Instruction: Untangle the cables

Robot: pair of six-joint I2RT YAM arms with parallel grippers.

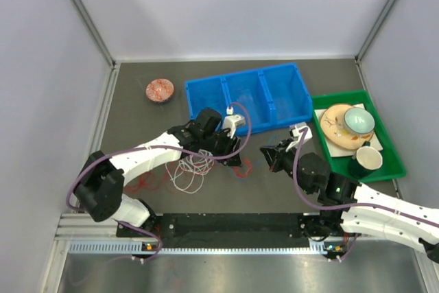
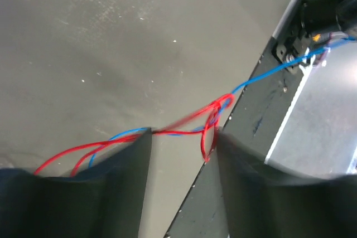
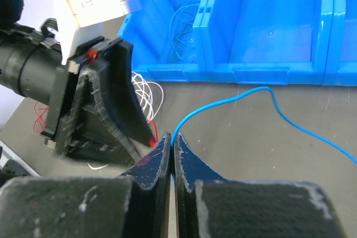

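The right gripper (image 3: 172, 142) was closed tight on a thin blue wire (image 3: 245, 94), which was trailed across the dark grey table (image 3: 251, 149) in front of a blue plastic three-compartment bin (image 3: 262, 71). The left gripper (image 2: 184, 137) was held with its jaws apart, and a knot of thin red wires (image 2: 215, 110) was stretched across the gap. Loose white wire loops (image 1: 191, 169) were spread on the table near the left gripper.

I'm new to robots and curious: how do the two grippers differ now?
The left gripper has its jaws apart; the right gripper has them shut. A red cable and a blue cable cross the left gripper's gap unclamped, while the right gripper pinches the blue cable. Both have black fingers and face each other.
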